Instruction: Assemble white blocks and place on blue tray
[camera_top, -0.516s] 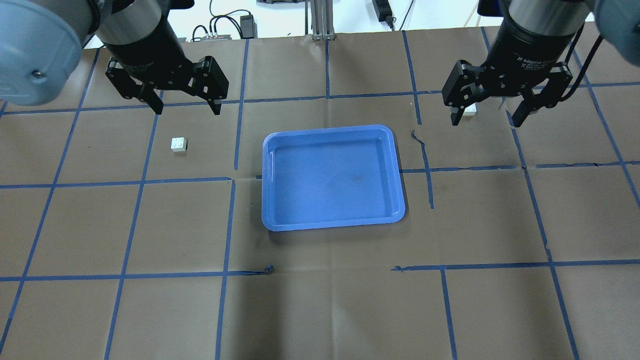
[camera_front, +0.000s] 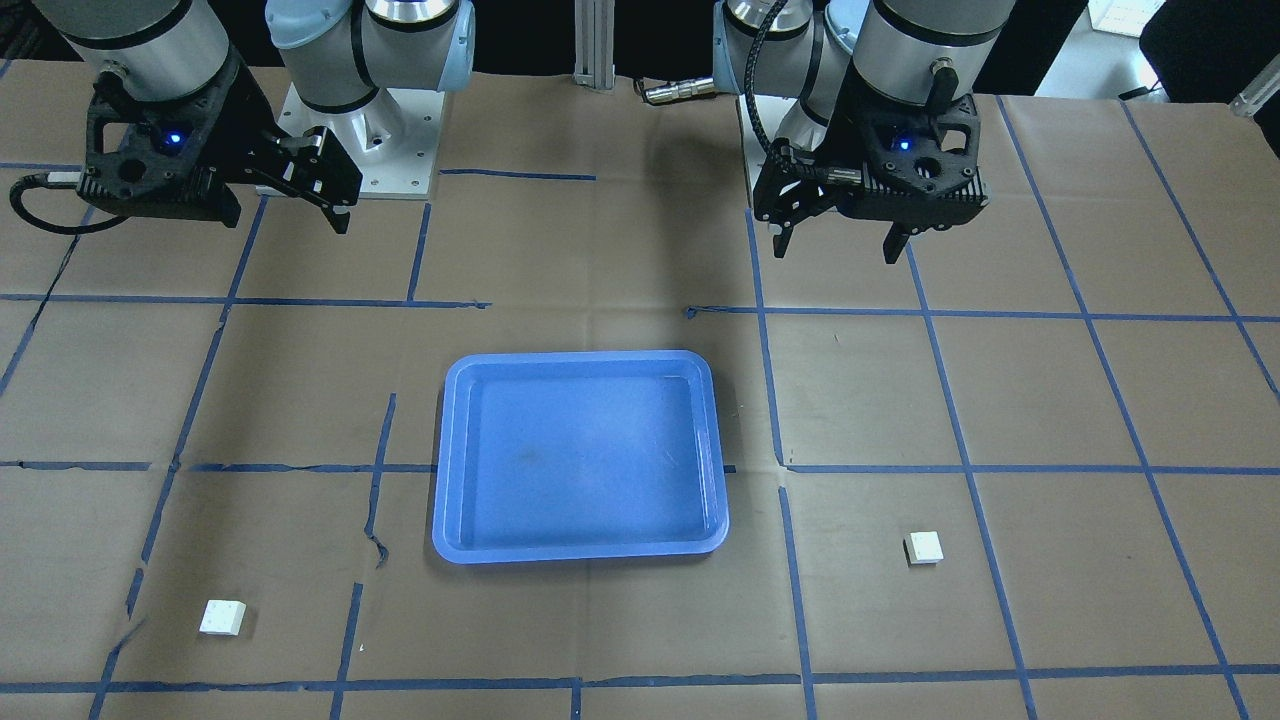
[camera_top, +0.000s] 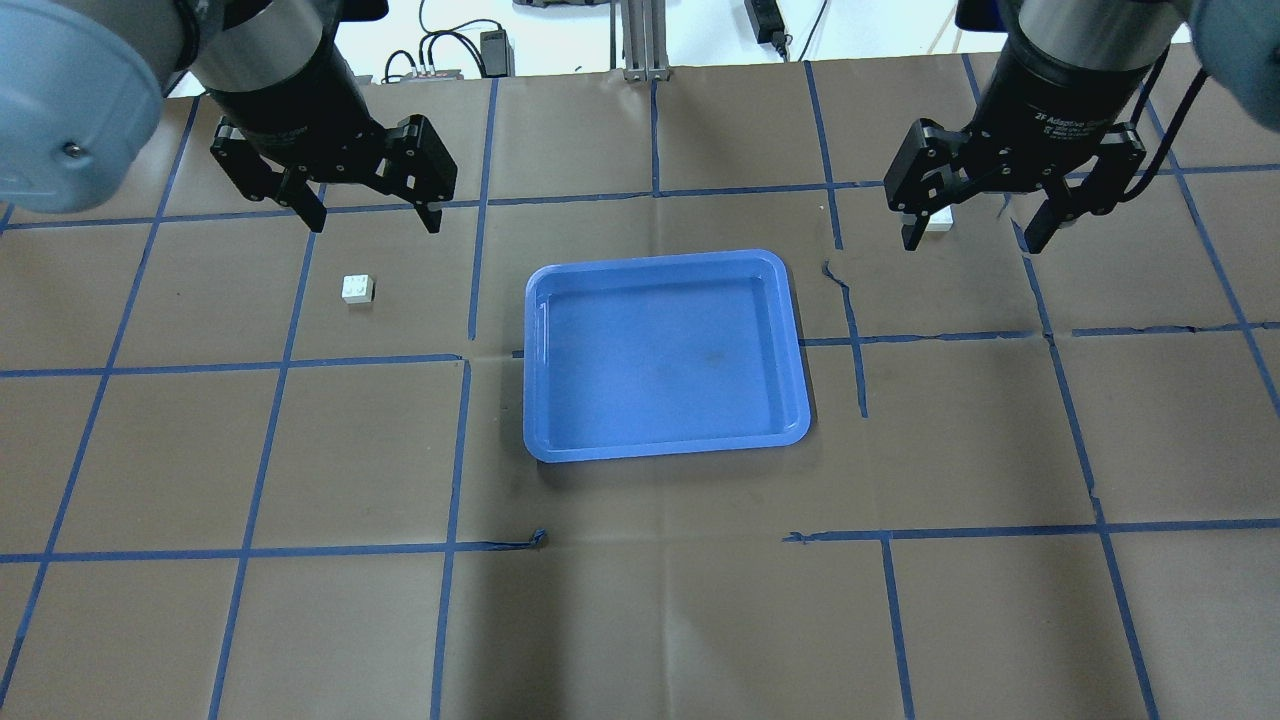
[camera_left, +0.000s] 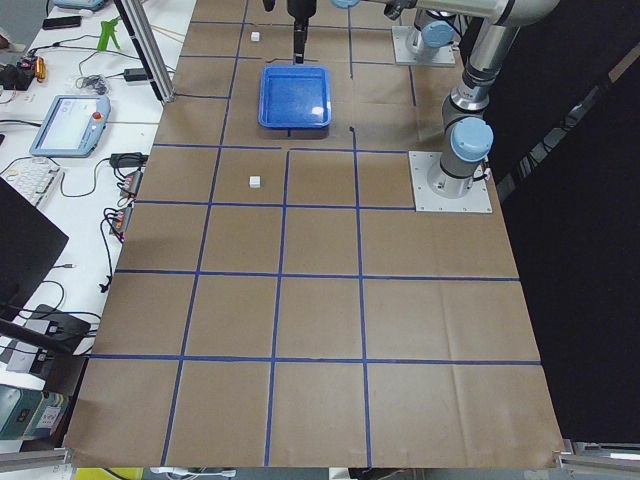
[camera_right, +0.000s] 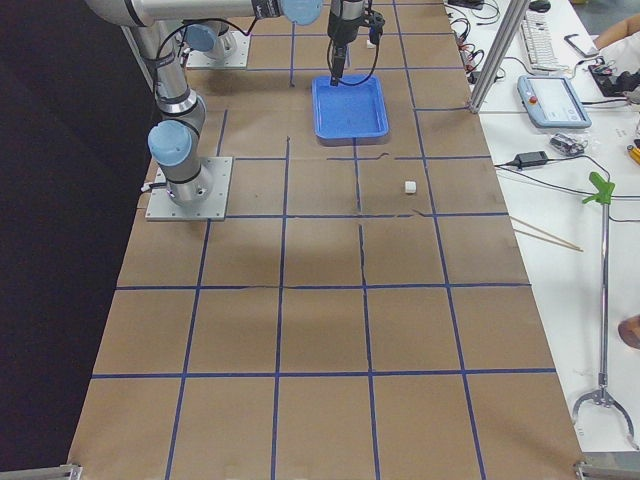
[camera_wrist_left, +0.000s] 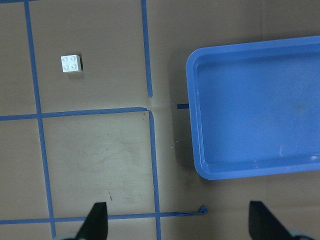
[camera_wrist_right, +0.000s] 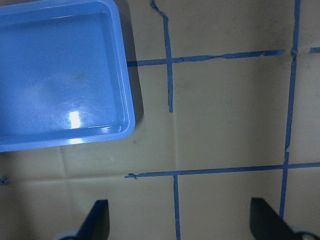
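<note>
The blue tray (camera_top: 655, 262) lies empty at the table's middle. One white block (camera_top: 357, 289) sits left of the tray, just in front of my left gripper (camera_top: 372, 218), which is open, empty and raised. The other white block (camera_top: 940, 222) sits right of the tray, partly hidden behind a finger of my right gripper (camera_top: 972, 240), also open, empty and raised. The front view shows both blocks (camera_front: 923, 547) (camera_front: 222, 617) apart on the paper. The left wrist view shows a block (camera_wrist_left: 71, 63) and the tray (camera_wrist_left: 255, 110). The right wrist view shows the tray (camera_wrist_right: 60, 75) and no block.
Brown paper with a blue tape grid (camera_top: 460, 450) covers the table. Cables and a power supply (camera_top: 495, 50) lie beyond the far edge. The arm base plates (camera_front: 370, 150) stand at the robot's side of the table.
</note>
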